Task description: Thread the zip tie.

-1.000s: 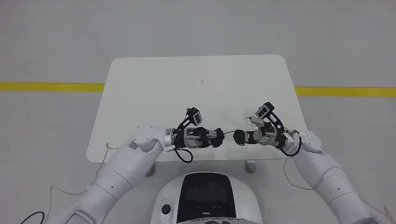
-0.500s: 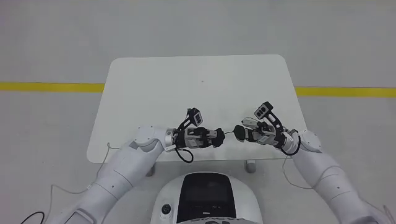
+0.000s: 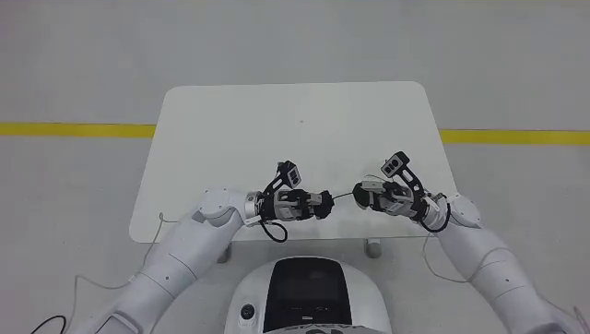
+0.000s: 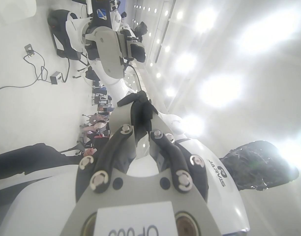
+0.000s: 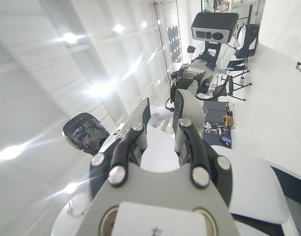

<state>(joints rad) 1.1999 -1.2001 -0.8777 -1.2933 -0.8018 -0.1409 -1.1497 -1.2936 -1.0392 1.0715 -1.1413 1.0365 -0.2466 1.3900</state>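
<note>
The left gripper (image 3: 324, 205) is hovering over the near edge of the table (image 3: 230, 122), pointing toward the other arm. Its fingers are pressed together on one end of the tie (image 3: 342, 197) (a thin black strip, faint from above). In the left wrist view something dark is sitting pinched right at the closed tips. From that grip the tie is running out to the right, held in the air above the table's front edge, between the two grippers. Its free end is at the right gripper's fingers; whether it is touching cannot be told. In the right wrist view that gripper's fingers (image 5: 187, 121) are standing apart, with no tie visible in the gap. The two grippers are facing each other, near but not touching.
</note>
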